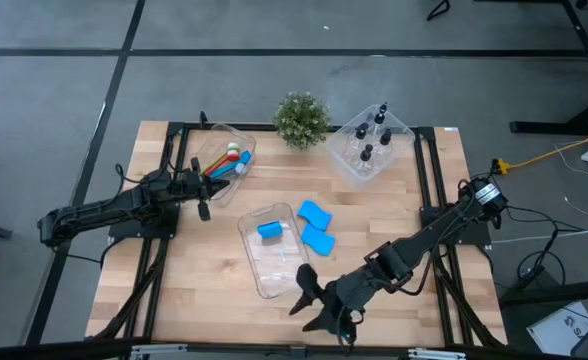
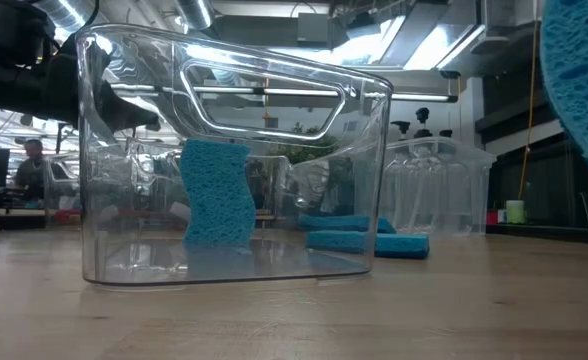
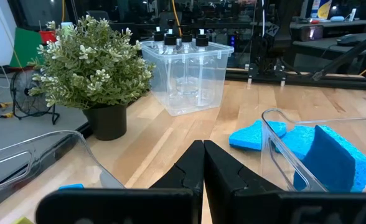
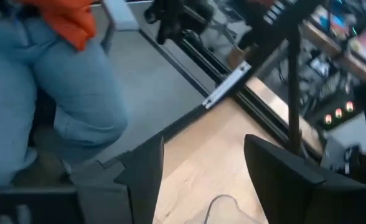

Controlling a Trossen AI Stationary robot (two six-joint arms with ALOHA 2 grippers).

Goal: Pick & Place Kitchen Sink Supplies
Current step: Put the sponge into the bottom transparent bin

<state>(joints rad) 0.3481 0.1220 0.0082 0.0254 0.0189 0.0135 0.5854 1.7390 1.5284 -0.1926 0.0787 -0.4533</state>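
The bench (image 1: pixel 374 215) is pale wood planks with a visible grain, framed by dark rails. The left pincer (image 1: pixel 203 188) rests with its two matte black fingers pressed flat together, holding nothing, just beside a clear bin (image 1: pixel 224 152) that holds the thin brushes (image 1: pixel 232 160) with red, blue and yellow-green ends. Ahead of it stands a small plant (image 3: pixel 93 65) with matte green leaves in a dark pot, and beyond that a glossy clear tub (image 3: pixel 186 78) of small bottles (image 3: pixel 183 42) with black caps. The right pincer (image 1: pixel 314 310) sits at the bench's near edge with its angular dark fingers spread fairly wide and nothing between them. Just beyond it lies a rounded rectangular clear bin (image 1: pixel 272 250) with a moulded handle slot, and inside it one porous bright blue sponge (image 1: pixel 269 230) stands on edge. Two more wavy-edged sponges (image 1: pixel 317 226) lie overlapping on the wood beside that bin. A person in blue jeans and an orange top (image 4: pixel 58 81) sits past the bench edge. No writing is legible anywhere.
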